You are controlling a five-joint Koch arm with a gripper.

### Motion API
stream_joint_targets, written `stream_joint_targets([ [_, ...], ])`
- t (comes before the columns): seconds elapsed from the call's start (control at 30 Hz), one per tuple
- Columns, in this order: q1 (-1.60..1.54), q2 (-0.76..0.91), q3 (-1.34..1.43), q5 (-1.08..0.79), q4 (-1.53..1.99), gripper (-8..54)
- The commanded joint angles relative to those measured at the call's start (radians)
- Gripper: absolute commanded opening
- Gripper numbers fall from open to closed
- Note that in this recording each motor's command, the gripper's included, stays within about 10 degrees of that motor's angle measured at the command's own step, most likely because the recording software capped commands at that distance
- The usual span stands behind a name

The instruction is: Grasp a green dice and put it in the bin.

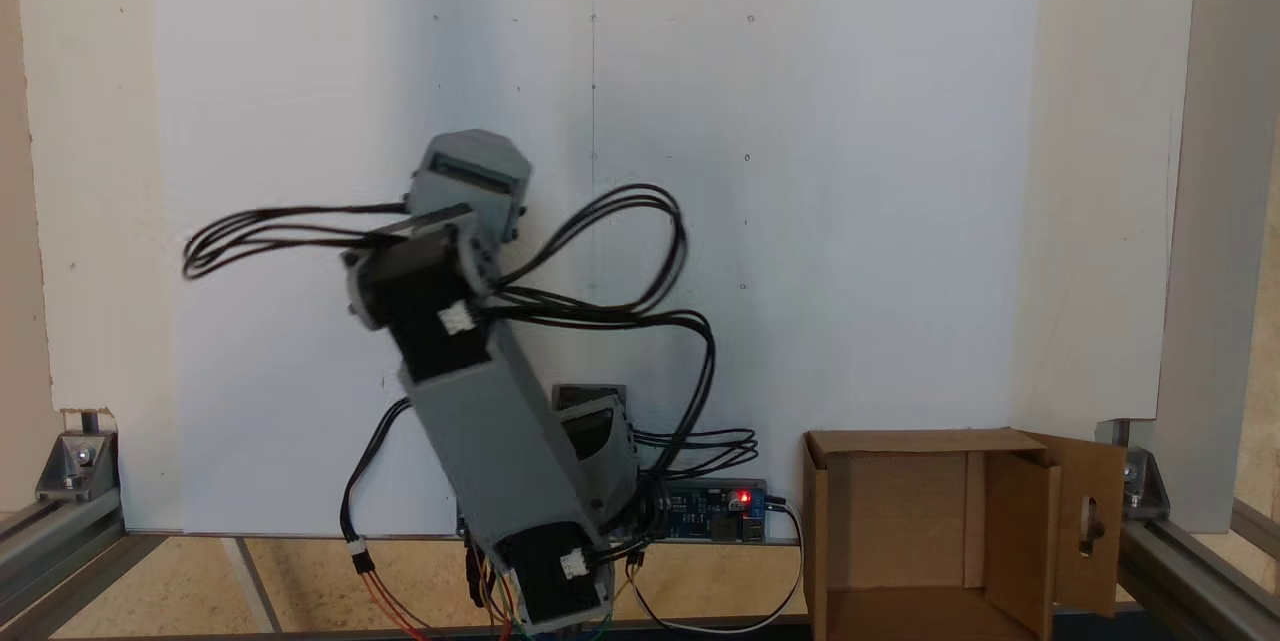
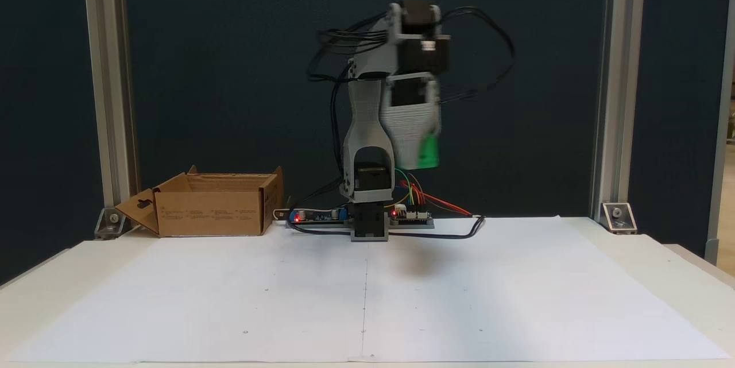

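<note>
Aloft, jaws clenching green dice (image 2: 427, 153), bin (image 2: 212, 213) print unreadable, well apart.

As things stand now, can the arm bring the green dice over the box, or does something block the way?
Probably yes. The end effector holds the green dice high above the table, and the open box sits to the left of the base in this fixed view, with nothing between them.
</note>
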Motion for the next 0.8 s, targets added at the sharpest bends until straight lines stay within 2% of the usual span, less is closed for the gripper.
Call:
stream_joint_targets([
  [0.0, 0.161, 0.040, -0.058, -0.127, 0.052, 11.4],
  [0.3, 0.785, 0.038, -0.058, -0.441, -0.141, 11.4],
  [0.77, 1.778, 0.031, -0.106, -0.991, -0.178, 11.4],
])
